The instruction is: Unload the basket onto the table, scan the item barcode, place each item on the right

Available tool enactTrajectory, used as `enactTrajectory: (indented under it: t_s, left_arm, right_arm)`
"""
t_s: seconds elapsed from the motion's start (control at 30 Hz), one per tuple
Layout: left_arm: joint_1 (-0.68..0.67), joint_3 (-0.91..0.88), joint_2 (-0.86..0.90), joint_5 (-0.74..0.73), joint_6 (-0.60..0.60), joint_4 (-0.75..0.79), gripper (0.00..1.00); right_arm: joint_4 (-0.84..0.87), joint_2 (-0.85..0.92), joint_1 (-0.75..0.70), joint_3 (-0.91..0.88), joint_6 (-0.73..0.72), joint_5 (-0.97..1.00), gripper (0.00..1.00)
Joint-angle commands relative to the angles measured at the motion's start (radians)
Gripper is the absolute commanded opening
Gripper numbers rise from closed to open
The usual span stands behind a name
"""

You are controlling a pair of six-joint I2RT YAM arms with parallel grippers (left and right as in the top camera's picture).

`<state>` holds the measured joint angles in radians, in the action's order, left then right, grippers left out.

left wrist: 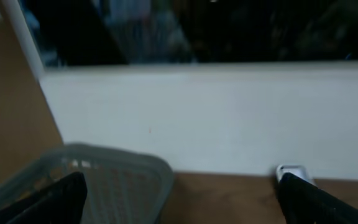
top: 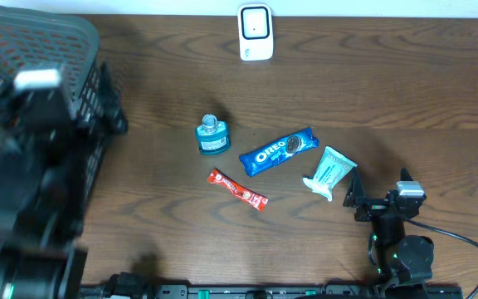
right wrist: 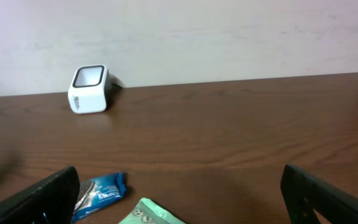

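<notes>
The white barcode scanner stands at the table's far edge, and the right wrist view also shows the scanner. Mid-table lie a teal bottle, a blue Oreo pack, a red snack bar and a mint-green pouch. My right gripper is open and empty, low over the table just right of the pouch. My left gripper is open and empty, raised above the basket, facing the wall.
A grey mesh basket fills the far-left corner, partly covered by the blurred left arm. The basket rim appears under the left fingers. A white wall runs behind the table.
</notes>
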<state>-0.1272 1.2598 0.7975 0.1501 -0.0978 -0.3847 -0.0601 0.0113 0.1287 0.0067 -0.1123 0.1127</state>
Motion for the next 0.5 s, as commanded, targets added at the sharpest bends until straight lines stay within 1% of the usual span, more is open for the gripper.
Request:
enactTrajectory:
  t_s: [0.0, 0.07, 0.17, 0.47]
  left_arm:
    - [-0.001, 0.020, -0.092, -0.119, 0.020, -0.014, 0.98]
    - [-0.001, 0.009, -0.141, -0.179, 0.040, -0.021, 0.98]
    - [-0.001, -0.002, -0.201, -0.222, 0.051, -0.028, 0.98]
    - [0.000, -0.064, -0.316, -0.222, 0.051, -0.003, 0.98]
  right_arm:
    - [-0.003, -0.002, 0.010, -0.001, 0.013, 0.013, 0.99]
    - [-0.003, -0.002, 0.010, -0.001, 0.013, 0.013, 0.99]
    - [-0.003, -0.002, 0.010, -0.001, 0.013, 0.013, 0.99]
    - [-0.003, -0.002, 0.010, -0.001, 0.013, 0.013, 0.99]
